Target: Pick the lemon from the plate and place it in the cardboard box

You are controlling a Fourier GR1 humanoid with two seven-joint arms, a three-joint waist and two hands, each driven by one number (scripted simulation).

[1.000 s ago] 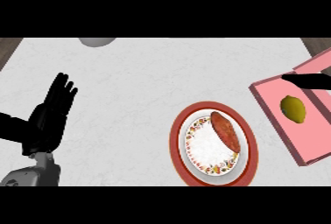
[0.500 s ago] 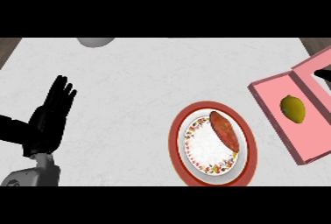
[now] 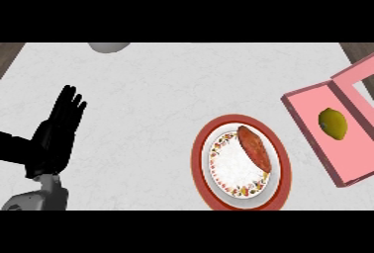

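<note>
Found lemon [image 3: 333, 123] lying inside open box [image 3: 349, 160] at 3 o'clock, off plate [image 3: 196, 158] at 5 o'clock; judged placement done. Noted left hand [image 3: 57, 131] at 9 o'clock, open flat, fingers straight toward 12, holding nothing, parked apart as unneeded. Saw no right hand.

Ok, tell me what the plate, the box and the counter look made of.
Plate: likely glazed ceramic; red rim, floral band on white.
Box: probably cardboard; thin flat walls, matte pink, lid open.
Counter: marble or a stone-look laminate; white with faint grey veining.
</note>
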